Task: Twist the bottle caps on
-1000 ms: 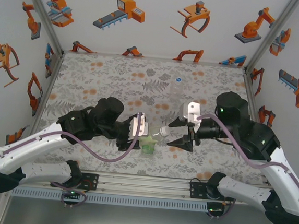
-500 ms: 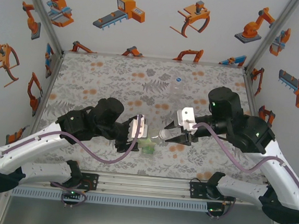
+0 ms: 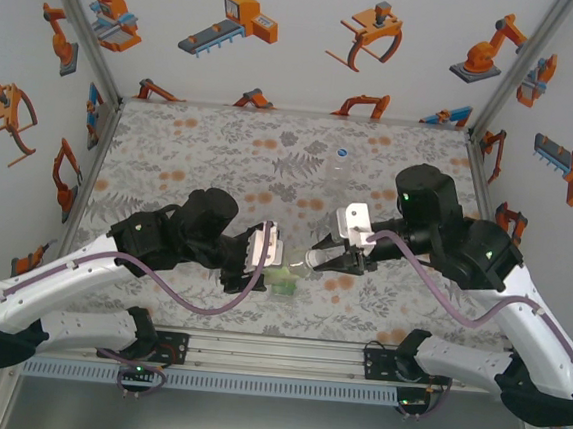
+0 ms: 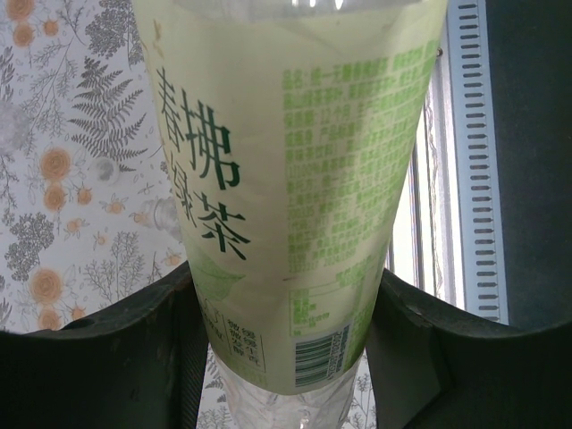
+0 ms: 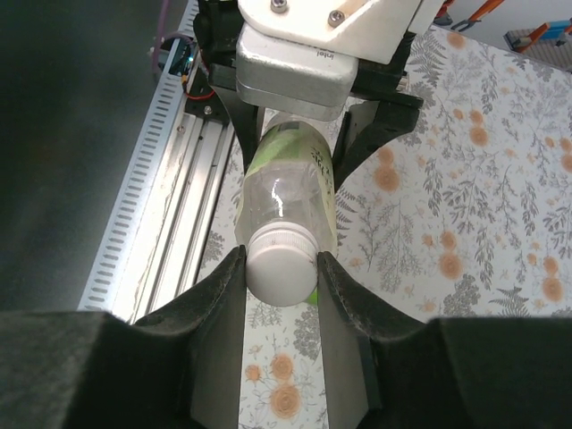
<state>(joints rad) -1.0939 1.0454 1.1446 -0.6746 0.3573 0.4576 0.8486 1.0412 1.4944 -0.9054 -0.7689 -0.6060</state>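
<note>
Over the floral bench [image 3: 192, 146], the left end effector [image 4: 281, 299] is clamped on the labelled body of the bottle [image 4: 295, 161], which lies sideways between both end effectors; the right end effector [image 5: 281, 259] is closed on its white cap [image 5: 279, 270]

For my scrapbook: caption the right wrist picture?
Right fingers pinch the white cap; left fingers hold the bottle.

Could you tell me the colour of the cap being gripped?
White cap, best seen in the right wrist view.
</note>
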